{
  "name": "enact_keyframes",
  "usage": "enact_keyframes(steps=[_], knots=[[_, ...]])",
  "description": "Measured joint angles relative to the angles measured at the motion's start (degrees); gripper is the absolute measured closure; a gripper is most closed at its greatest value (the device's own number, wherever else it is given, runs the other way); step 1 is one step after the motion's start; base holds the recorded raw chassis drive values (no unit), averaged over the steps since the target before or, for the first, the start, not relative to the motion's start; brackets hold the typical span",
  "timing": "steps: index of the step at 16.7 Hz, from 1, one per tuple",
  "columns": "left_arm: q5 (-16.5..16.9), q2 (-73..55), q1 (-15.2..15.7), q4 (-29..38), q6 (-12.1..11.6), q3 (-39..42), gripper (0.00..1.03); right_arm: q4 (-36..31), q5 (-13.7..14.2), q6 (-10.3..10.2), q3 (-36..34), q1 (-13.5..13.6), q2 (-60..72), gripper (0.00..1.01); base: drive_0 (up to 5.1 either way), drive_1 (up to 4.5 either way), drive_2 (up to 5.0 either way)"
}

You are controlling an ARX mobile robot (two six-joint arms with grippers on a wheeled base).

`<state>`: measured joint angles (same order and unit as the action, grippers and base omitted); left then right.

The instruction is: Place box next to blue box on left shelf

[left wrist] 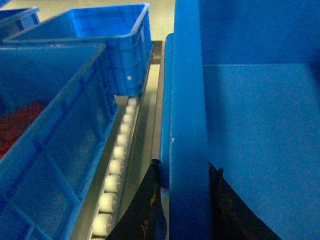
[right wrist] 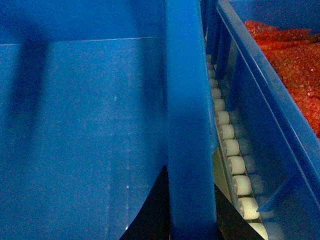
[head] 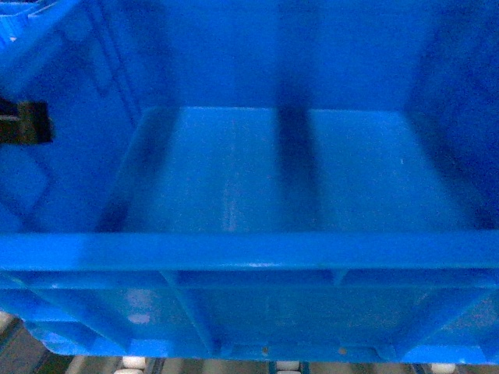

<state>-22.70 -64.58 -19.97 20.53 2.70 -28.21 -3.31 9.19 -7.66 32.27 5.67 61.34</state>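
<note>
Head view, near edge first: the box (head: pixel 257 249) fills almost the whole frame, thick rim across the lower middle, ribbed outer wall below it, smooth inside w/ a dark shadow stripe up the centre; white rollers of the left shelf (head: pixel 134 363) peek out under it at bottom edge.

Left wrist view, bottom centre: left claw (left wrist: pixel 186 210) clamped on the box rim, one dark finger (left wrist: pixel 145 210) outside the wall, the other inside; box wall runs up the middle of frame; just left of it a roller track; beyond the track, lower left, a neighbour crate (left wrist: pixel 55 130) holding red stuff (left wrist: pixel 20 125), and further back at top left another blue crate (left wrist: pixel 107 40).

Right wrist view, bottom centre: right claw (right wrist: pixel 192 215) likewise clamped across the rim; rollers run along right of the wall; at far right a crate w/ red contents (right wrist: pixel 295 65).
</note>
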Motion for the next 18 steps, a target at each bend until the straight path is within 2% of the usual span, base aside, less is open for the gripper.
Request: enact_keyframes(steps=[3, 5, 6, 10, 12, 14, 15, 16, 18], knots=[[-0.07, -8.63, -0.35, 3.54, 2.25, -0.11, 0.86, -4.42, -2.75, 1.60, -0.04, -2.64, 7.45, 0.93, 0.0, 0.00, 0.0], [0.98, -11.98, 0.50, -1.84, 3.82, -1.55, 0.86, -3.74, -3.48, 1.64, 0.22, -2.58, 11.08, 0.93, 0.0, 0.00, 0.0], [1.20, -12.55, 0.81, -3.43, 4.46, -2.45, 0.86, -3.21, -3.08, 1.70, 0.59, -2.19, 11.61, 0.93, 0.0, 0.00, 0.0], [1.38, -14.43, 1.11, -5.53, 4.44, -4.83, 0.86, -0.13, -2.40, 1.03, 2.21, -1.88, 12.76, 0.93, 0.0, 0.00, 0.0], [1.05, -14.73, 1.11, -4.02, 3.69, -4.76, 0.69, 0.37, -0.46, 0.79, 2.40, -1.64, 12.70, 0.75, 0.0, 0.00, 0.0], [-0.28, -13.88, 1.16, 0.63, 2.99, -4.66, 0.49, 0.24, 2.58, 0.70, 2.36, -1.64, 12.11, 0.54, 0.0, 0.00, 0.0], [-1.09, -13.33, 1.31, 3.34, 2.84, -4.44, 0.38, -1.55, 3.04, 0.52, 2.29, -1.66, 11.52, 0.43, 0.0, 0.00, 0.0], [-1.51, -12.90, 1.31, 6.10, 2.84, -4.31, 0.29, -4.83, 4.15, 1.31, 1.07, -1.53, 10.67, 0.34, 0.0, 0.00, 0.0], [-2.21, -10.62, 1.40, 11.23, 2.80, -4.02, 0.07, -17.42, 8.46, 1.81, -1.90, -1.92, 8.09, 0.12, 0.0, 0.00, 0.0]])
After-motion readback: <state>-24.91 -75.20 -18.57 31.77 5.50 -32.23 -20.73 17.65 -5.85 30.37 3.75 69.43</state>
